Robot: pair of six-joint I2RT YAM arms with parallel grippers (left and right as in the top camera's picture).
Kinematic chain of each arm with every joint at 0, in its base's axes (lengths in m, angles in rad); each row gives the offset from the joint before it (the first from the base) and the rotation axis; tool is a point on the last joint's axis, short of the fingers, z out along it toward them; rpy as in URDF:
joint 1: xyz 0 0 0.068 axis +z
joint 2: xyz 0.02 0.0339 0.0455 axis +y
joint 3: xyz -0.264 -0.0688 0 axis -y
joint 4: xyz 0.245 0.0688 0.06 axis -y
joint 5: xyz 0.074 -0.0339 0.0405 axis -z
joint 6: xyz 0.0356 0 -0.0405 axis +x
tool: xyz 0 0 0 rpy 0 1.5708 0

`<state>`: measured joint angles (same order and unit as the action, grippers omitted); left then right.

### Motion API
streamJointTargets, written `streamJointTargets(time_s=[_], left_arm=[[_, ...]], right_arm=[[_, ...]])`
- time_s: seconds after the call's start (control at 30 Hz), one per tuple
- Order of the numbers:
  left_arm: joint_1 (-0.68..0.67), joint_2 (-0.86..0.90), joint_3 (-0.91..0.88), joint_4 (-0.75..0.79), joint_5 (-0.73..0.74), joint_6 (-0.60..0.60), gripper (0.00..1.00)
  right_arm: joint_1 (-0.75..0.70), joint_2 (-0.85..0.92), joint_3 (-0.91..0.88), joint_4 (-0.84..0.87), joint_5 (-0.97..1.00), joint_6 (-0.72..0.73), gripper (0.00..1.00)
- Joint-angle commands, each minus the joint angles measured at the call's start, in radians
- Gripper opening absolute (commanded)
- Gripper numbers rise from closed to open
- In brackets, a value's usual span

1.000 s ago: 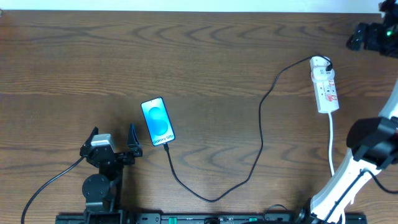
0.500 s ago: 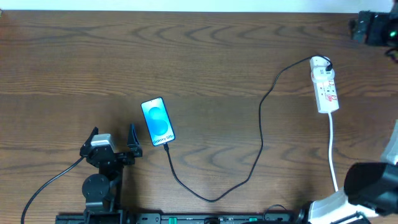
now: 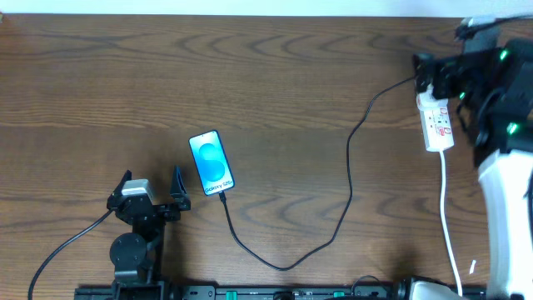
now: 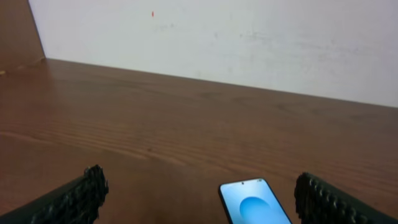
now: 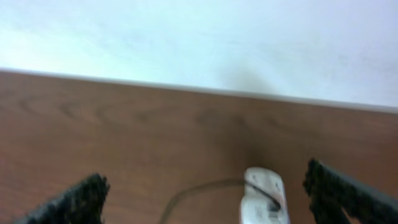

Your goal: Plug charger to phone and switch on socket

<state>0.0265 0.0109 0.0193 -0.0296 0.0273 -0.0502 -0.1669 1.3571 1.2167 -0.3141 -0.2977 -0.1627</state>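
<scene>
The phone (image 3: pixel 211 162) lies face up left of centre, blue screen lit; its top end also shows in the left wrist view (image 4: pixel 255 202). The thin black charger cable (image 3: pixel 350 167) runs from the phone's near edge, loops toward the table front, then rises to the far end of the white socket strip (image 3: pixel 436 125) at the right. My left gripper (image 3: pixel 151 185) is open and empty, just left of the phone. My right gripper (image 3: pixel 445 73) is open and empty above the strip's far end. The right wrist view shows the strip (image 5: pixel 264 200) between my fingers (image 5: pixel 74 202).
The strip's white cord (image 3: pixel 448 217) runs toward the table front at the right, beside my white right arm (image 3: pixel 508 200). The left arm's own black cable (image 3: pixel 71 246) trails to the front left. A white wall (image 4: pixel 217 37) stands behind the table's far edge.
My right arm has swung in from the far right corner to over the socket strip's far end. The left arm, phone and cable have not moved.
</scene>
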Motion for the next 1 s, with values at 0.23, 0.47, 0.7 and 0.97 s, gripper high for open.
streamJointTargets(time_s=[0.23,0.47,0.7,0.97], left_arm=[[0.006,-0.007,-0.015,-0.041,-0.013,0.013,0.98],[0.006,-0.007,-0.015,-0.041,-0.013,0.013,0.98],[0.006,-0.007,-0.015,-0.041,-0.013,0.013,0.98],[0.006,-0.007,-0.015,-0.041,-0.013,0.013,0.98]], right_arm=[[0.092,-0.243,-0.366,0.273,0.002,0.000,0.99],[0.127,-0.346,-0.505,0.378,0.051,0.001,0.99],[0.174,-0.472,-0.597,0.378,0.145,0.000,0.99],[0.216,-0.634,-0.699,0.373,0.245,0.000,0.99]])
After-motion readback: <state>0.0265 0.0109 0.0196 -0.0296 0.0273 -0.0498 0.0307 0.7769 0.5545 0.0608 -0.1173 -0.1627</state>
